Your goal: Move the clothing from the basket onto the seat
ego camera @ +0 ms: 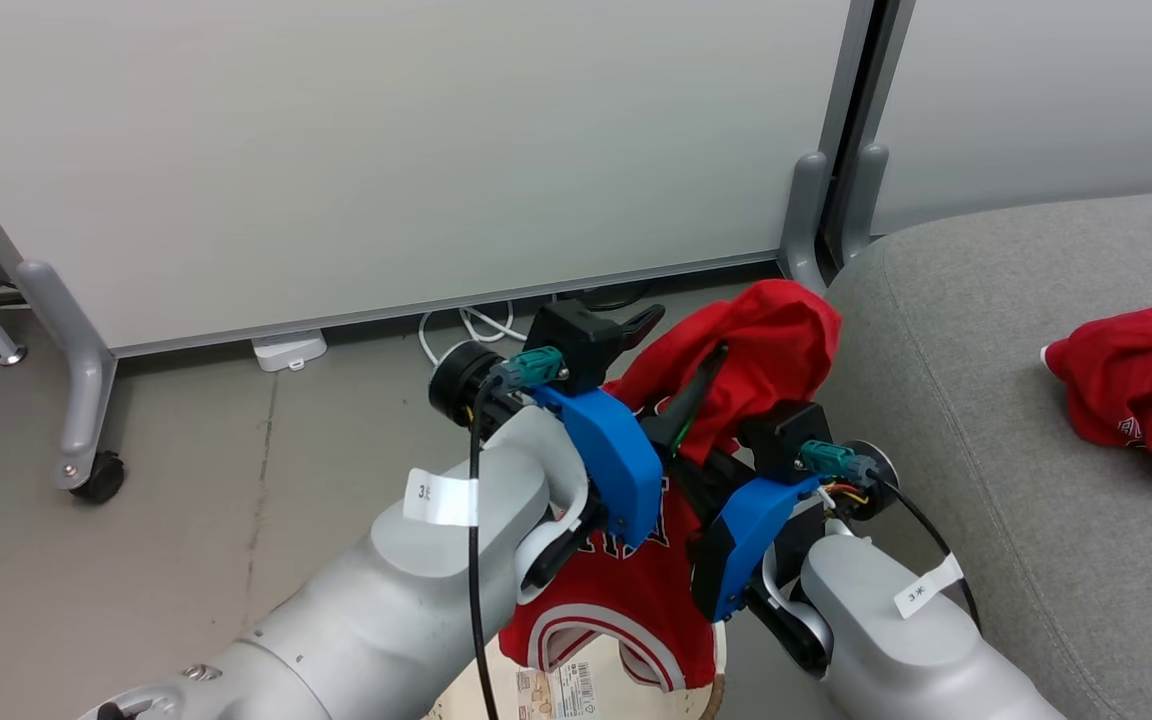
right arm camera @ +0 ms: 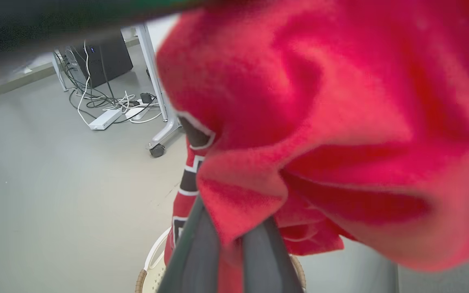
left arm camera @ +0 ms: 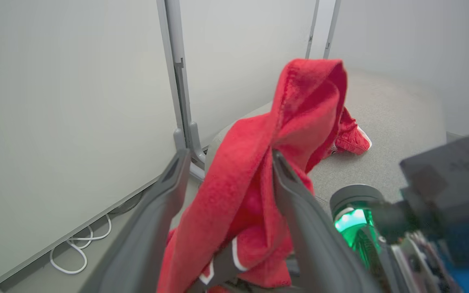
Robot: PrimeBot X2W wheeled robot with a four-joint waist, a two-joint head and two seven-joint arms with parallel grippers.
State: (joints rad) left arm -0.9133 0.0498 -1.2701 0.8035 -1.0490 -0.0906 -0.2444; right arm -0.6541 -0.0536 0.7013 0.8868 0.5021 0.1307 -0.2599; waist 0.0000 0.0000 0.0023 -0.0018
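- Hanging in the air just off the seat's [ego camera: 986,450] rounded corner, one red jersey [ego camera: 776,345] is directly over the basket [right arm camera: 141,281], its lower end reaching down toward the basket's opening.
- The right gripper [right arm camera: 228,240] has its fingers closed together on a fold of this jersey.
- The left gripper [left arm camera: 229,154] is spread wide and grips nothing; the jersey only hangs between its fingers [left arm camera: 299,203].
- A second red garment [ego camera: 1146,385] lies bunched on the seat, well away from that corner.

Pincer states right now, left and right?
Left pincer: open, jersey hanging between its fingers, not gripped.
Right pincer: closed on the jersey.
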